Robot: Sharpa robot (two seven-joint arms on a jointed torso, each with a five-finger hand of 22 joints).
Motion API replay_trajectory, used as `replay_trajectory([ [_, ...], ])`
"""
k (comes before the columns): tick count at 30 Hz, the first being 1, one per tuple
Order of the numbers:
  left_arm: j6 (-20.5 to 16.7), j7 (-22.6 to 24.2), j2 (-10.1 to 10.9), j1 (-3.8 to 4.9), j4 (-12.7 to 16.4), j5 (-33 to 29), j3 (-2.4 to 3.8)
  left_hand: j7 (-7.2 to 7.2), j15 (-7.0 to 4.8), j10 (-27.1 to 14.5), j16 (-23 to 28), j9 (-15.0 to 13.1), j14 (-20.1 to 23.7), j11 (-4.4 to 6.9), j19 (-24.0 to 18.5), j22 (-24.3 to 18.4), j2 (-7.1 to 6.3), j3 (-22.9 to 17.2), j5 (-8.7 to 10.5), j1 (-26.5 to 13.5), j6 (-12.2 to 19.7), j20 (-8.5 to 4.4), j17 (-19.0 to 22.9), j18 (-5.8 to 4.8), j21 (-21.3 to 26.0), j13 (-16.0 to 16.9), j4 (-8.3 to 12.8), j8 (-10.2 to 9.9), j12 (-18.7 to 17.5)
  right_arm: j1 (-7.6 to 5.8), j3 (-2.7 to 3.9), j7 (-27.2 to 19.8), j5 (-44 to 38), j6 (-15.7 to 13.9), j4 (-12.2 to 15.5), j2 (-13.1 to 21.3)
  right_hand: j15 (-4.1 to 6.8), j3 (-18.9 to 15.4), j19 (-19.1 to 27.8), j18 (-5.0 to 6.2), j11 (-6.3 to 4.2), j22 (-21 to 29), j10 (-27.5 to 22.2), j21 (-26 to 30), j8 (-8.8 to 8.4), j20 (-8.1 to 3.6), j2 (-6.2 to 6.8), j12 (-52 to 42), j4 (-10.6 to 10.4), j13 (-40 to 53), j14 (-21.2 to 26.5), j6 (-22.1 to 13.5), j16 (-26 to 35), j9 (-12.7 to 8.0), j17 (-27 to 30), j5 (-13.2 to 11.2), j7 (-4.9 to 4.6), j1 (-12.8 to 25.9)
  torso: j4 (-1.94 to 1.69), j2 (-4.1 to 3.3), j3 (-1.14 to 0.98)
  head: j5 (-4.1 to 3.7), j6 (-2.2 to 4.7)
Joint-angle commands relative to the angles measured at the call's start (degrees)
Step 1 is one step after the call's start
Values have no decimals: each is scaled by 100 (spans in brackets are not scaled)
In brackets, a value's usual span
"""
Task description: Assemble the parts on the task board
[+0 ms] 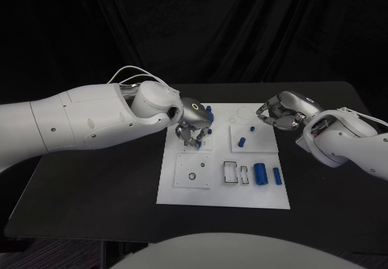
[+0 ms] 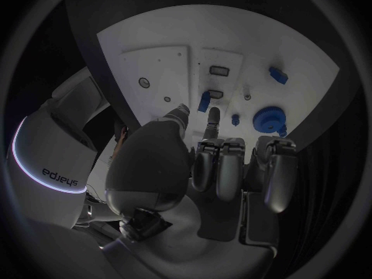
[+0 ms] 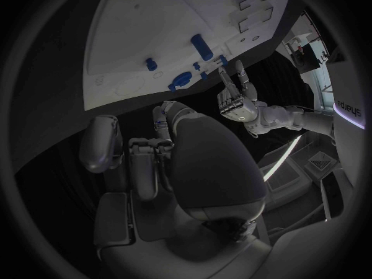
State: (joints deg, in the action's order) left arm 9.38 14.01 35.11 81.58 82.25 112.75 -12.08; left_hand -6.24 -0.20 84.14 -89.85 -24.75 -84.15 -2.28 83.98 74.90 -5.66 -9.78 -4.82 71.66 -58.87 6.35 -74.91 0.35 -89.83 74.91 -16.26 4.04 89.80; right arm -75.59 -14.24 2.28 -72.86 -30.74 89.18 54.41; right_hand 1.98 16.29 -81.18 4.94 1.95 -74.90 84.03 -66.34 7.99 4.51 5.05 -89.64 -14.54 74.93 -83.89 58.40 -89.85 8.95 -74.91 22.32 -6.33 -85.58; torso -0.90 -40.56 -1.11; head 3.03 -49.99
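The task board (image 1: 206,193) is lying in the middle of the black worktop (image 1: 97,190), and the assembly looks, as a judgement, only partly done. A blue gear-like part (image 2: 269,118) is sitting on the far left of the board, and a small blue peg (image 1: 252,129) is standing in the raised block (image 1: 260,144) on the far right. Along the near right of the board, a large blue cylinder (image 1: 260,173) and a slimmer blue cylinder (image 1: 276,176) are lying loose beside two empty rectangular slots (image 1: 231,172), so those pieces appear to be waiting for placement. A near-left block (image 1: 194,171) is carrying a small dark ring (image 1: 192,177).

The left hand (image 1: 190,124) is hovering over the far-left part of the board, its fingers (image 2: 213,119) reaching down around a small blue part (image 2: 204,101); whether they are actually pinching it cannot be told. The right hand (image 1: 285,112) is hanging just beyond the board's far right edge with its fingers curled inwards on nothing visible.

The gear-like part is sitting close beside the left hand's working spot, so it is crowding the approach there. The right hand is standing clear of the loose cylinders, and nothing appears to be blocking them.
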Motion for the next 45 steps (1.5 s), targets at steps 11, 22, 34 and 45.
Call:
replay_trajectory([
  [11, 109, -157, -26, -72, -73, 62, 3, -38, 51, 586, -15, 64, -585, -58, 602, 1510, -36, -238, -33, 203, 66, 63, -1509, -35, -17, 1509, 32, -42, 20, 9, 5, 54, 7, 48, -20, -2, 0, 35, 3, -4, -5, -856, 535, -1, -15, -30, -8, 13, 14, 1447, -607, 29, -3, 2, -1499, 31, -16, 6, 1, -2, -8, 10, -1],
  [22, 106, -236, -49, -121, -97, 62, 3, -47, 56, 586, -15, 76, -585, -65, 602, 1510, -48, -255, -17, 194, 86, 65, -1509, -35, -17, 1509, 22, -45, 20, 9, 5, 70, 7, 93, -28, -6, 0, 35, 3, -4, -5, -856, 535, -1, -15, -30, -8, 13, 14, 1447, -607, 29, -3, 2, -1499, 31, -16, 6, 0, 0, -7, -4, -1],
  [34, 116, -252, -78, -140, -140, 62, 3, -51, 62, 586, -15, 86, -585, -70, 602, 1510, -54, -284, -3, 190, 94, 68, -1509, -35, -17, 1509, 15, -39, 20, 9, 5, 102, 7, 152, -40, -4, -1, 37, 3, -4, -3, -856, 539, 2, -19, -30, -9, 10, 12, 1451, -608, 26, -4, 1, -1500, 37, -18, 12, 1, 0, -4, 16, -1],
  [45, 179, -248, -116, -164, -174, 62, 3, -47, 66, 586, -15, 101, -585, -70, 602, 1510, -13, -378, -45, 215, 80, 75, -1509, -35, -17, 1509, 29, -25, 20, 10, 5, 108, 7, 159, -40, -12, -1, 37, 3, -4, -3, -856, 539, 2, -19, -30, -9, 10, 12, 1451, -608, 26, -4, 1, -1500, 37, -18, 12, -3, 0, -10, 8, -1],
])
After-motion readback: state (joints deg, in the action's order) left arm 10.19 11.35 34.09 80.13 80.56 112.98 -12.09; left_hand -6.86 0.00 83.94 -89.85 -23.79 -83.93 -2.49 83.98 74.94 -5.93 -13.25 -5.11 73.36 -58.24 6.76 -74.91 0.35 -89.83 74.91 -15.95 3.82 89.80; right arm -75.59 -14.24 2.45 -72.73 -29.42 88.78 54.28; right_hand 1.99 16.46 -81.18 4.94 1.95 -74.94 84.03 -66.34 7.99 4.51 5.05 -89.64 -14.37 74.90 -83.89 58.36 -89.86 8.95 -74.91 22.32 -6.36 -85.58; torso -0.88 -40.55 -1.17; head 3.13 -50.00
